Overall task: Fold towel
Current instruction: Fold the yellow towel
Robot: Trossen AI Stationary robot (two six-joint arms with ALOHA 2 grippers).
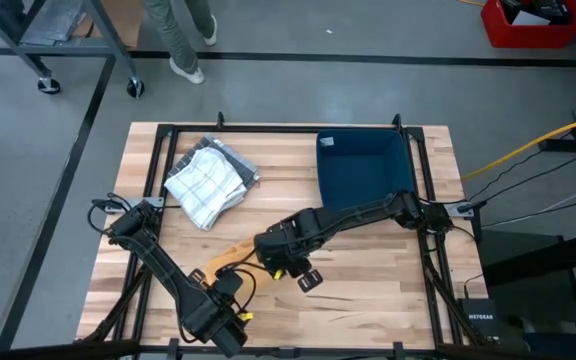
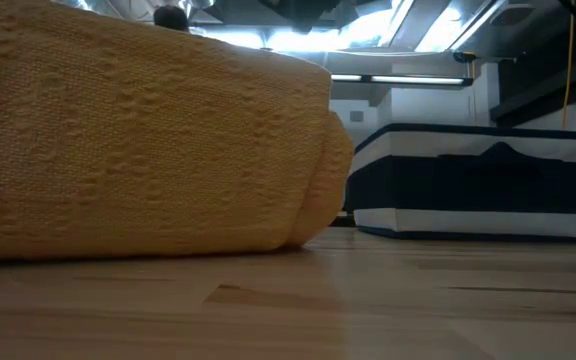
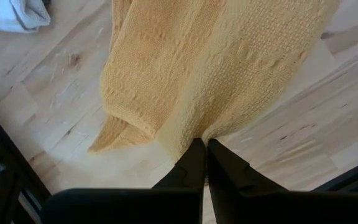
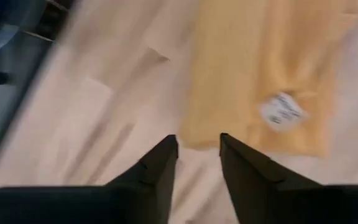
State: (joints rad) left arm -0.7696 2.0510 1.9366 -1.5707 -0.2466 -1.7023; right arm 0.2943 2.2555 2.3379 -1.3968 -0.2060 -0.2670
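Two risks: left tool (image 3: 201, 146), clamped on the yellow towel (image 3: 216, 68), may drag it crooked; right tool (image 4: 197, 146), parted and seemingly empty, may miss the edge.

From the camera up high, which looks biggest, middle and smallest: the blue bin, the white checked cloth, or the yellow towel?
Largest to smallest in the high view:
1. Blue bin
2. White checked cloth
3. Yellow towel, but the arms hide most of it, so its real size is unsure.

Grey floor (image 1: 298, 30) around wooden table (image 1: 368, 290); red bin (image 1: 530, 25) top right; person's legs (image 1: 180, 35), possibly standing.
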